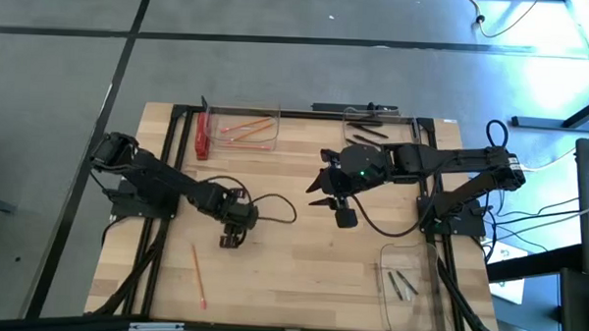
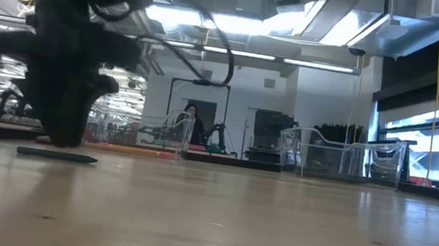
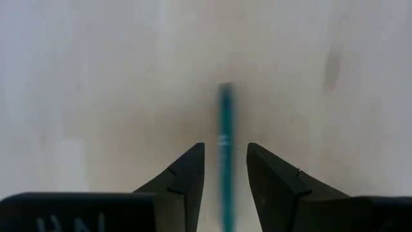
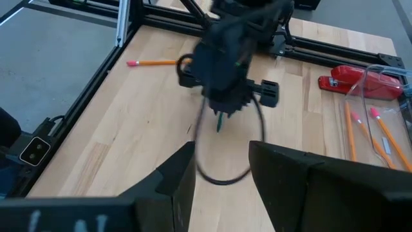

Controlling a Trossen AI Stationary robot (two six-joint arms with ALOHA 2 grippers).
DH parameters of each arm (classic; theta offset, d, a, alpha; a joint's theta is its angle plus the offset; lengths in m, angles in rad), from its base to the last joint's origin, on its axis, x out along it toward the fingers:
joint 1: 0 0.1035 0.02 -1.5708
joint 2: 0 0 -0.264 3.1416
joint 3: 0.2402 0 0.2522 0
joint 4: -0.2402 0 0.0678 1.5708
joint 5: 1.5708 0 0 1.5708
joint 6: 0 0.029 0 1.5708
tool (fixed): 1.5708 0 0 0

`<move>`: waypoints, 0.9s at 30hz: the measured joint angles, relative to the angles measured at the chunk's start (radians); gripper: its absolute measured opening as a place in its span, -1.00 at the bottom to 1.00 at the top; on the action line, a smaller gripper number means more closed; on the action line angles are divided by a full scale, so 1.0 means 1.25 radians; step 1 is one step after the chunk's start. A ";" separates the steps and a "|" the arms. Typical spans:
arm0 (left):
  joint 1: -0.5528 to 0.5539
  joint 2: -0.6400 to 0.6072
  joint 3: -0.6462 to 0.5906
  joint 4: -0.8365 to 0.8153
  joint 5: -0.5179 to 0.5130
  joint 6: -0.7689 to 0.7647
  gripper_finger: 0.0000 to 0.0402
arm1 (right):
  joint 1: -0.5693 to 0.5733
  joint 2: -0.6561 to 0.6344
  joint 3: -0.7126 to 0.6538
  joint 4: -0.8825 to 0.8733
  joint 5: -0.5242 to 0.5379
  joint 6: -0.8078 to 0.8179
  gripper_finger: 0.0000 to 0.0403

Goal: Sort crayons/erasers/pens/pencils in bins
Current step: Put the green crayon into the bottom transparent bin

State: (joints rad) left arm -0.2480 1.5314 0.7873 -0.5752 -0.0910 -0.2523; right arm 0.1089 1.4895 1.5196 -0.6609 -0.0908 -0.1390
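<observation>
The left gripper hangs low over the wooden desk, jaws parted and empty, straddling a slim teal-green stick. The stick's long axis runs straight through the gap, parallel to the jaws. The right gripper waits mid-desk, open and empty.

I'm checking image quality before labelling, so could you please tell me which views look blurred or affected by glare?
Left wrist view: the slim teal-green stick between the left gripper fingers is soft and smeared. Low view: the near dark arm is a blur; ceiling lights flare. Right wrist view: the left arm is motion-blurred. High view: blue-white glare at the right edge.
</observation>
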 joint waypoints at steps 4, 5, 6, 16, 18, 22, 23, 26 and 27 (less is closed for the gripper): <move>0.037 0.000 -0.031 0.017 0.028 0.001 -0.45 | 0.000 0.000 0.000 -0.001 0.000 0.000 -0.27; 0.043 0.000 -0.037 0.025 0.042 0.001 -0.45 | 0.000 0.000 0.000 -0.001 0.000 0.000 -0.27; 0.048 0.000 -0.046 0.036 0.055 0.001 -0.45 | 0.000 0.000 0.000 -0.001 0.000 0.000 -0.27; 0.054 -0.002 -0.061 0.058 0.061 0.068 -0.45 | 0.000 0.000 0.000 -0.002 0.000 0.000 -0.27; 0.051 -0.002 -0.061 0.058 0.042 0.082 -0.45 | 0.000 0.000 0.000 -0.002 0.000 0.000 -0.27; 0.051 -0.002 -0.061 0.058 0.039 0.085 -0.45 | 0.000 0.000 0.000 -0.002 0.000 0.000 -0.27; 0.050 -0.002 -0.061 0.058 0.039 0.085 -0.45 | 0.000 0.000 0.000 -0.002 0.000 0.000 -0.27; 0.043 -0.001 -0.061 0.058 0.030 0.085 -0.45 | 0.000 0.000 0.000 -0.003 0.000 0.000 -0.27; 0.041 -0.001 -0.061 0.058 0.030 0.085 -0.45 | 0.000 0.000 0.000 -0.004 0.000 0.000 -0.27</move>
State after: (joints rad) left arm -0.1969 1.5303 0.7105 -0.5022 -0.0541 -0.1455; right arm 0.1089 1.4895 1.5196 -0.6657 -0.0906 -0.1391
